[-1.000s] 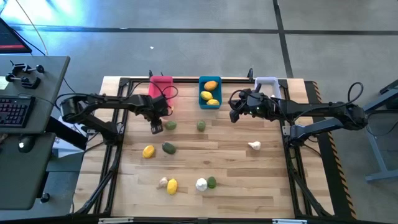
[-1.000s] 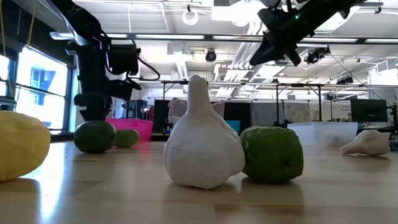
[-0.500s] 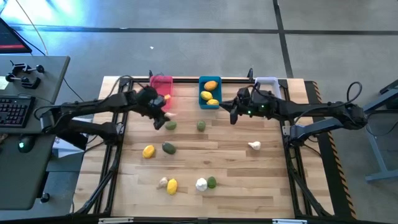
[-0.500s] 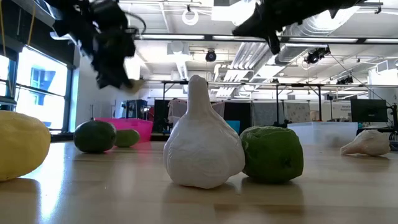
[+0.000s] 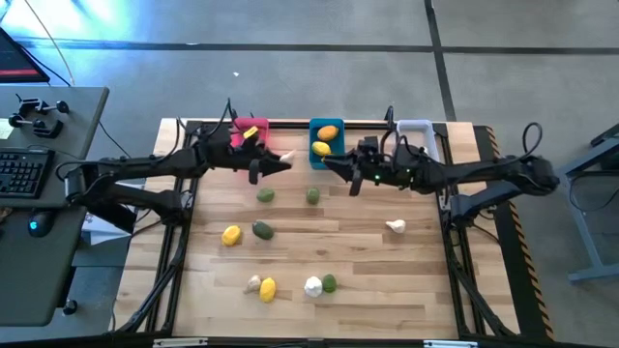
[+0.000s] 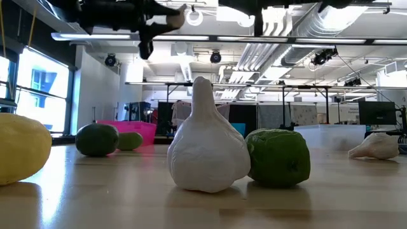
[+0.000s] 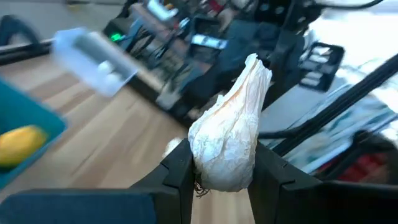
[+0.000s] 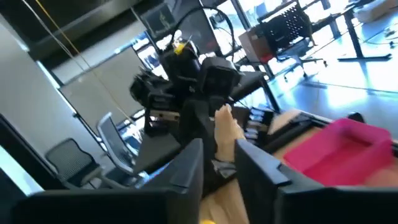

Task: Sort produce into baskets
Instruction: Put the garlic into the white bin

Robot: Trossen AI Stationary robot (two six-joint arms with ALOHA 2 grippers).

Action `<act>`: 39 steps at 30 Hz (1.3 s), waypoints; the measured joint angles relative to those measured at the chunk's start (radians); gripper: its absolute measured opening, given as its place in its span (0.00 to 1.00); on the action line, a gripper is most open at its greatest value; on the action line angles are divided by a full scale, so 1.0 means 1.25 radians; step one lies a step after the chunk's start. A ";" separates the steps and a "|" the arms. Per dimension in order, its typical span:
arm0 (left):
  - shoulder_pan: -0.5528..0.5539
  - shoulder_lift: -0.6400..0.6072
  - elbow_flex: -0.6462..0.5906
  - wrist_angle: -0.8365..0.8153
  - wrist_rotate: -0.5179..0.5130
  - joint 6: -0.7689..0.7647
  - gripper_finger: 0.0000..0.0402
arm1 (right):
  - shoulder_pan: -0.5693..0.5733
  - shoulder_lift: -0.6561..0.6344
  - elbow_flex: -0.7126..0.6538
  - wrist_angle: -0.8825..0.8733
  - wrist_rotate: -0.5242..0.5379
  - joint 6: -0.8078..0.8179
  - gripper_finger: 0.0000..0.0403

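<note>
Left gripper (image 5: 280, 160) raised above the table's upper middle, between the pink basket (image 5: 250, 134) and the blue basket (image 5: 326, 143); fingers (image 7: 179, 168) pinching a white garlic bulb (image 7: 231, 134), stem pointing away from the wrist. Right gripper (image 5: 334, 164) just below the blue basket, aimed toward the left one, tips close to the held garlic. Right fingers (image 8: 189, 165) slightly parted in the right wrist view; cannot tell whether touching the garlic seen between them. Blue basket holding yellow-orange lemons (image 5: 327, 132). Pale translucent basket (image 5: 416, 132) at upper right, partly behind the right arm. On the wood table (image 5: 368, 261): two green limes (image 5: 265, 195) near upper centre, a lemon and a dark green fruit (image 5: 261, 230) at centre left, a garlic (image 5: 395, 226) at right, and near the lower edge a garlic, lemon (image 5: 268, 288), garlic (image 5: 312, 286) and lime (image 5: 330, 282) in a row. In the low view, garlic touching lime at centre.
</note>
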 joint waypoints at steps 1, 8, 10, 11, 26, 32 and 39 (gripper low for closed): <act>-0.006 0.008 0.000 0.028 0.001 -0.012 0.22 | 0.001 0.009 0.014 0.001 0.000 0.010 0.24; -0.044 0.063 0.009 0.146 0.001 -0.051 0.22 | 0.010 0.083 0.101 -0.001 0.005 0.019 0.36; -0.052 0.073 0.021 0.148 0.001 -0.051 0.22 | 0.013 0.102 0.122 0.000 0.017 0.009 0.37; -0.056 0.077 0.027 0.149 0.001 -0.051 0.22 | 0.013 0.109 0.131 -0.001 0.019 0.006 0.37; -0.067 0.096 0.073 0.152 0.004 -0.061 0.22 | 0.016 0.138 0.180 -0.001 0.016 -0.060 0.37; -0.067 0.096 0.073 0.152 0.001 -0.075 0.22 | 0.027 0.138 0.180 -0.002 0.048 -0.097 0.45; -0.068 0.096 0.073 0.152 -0.002 -0.091 0.22 | 0.026 0.138 0.180 -0.001 0.044 -0.092 0.61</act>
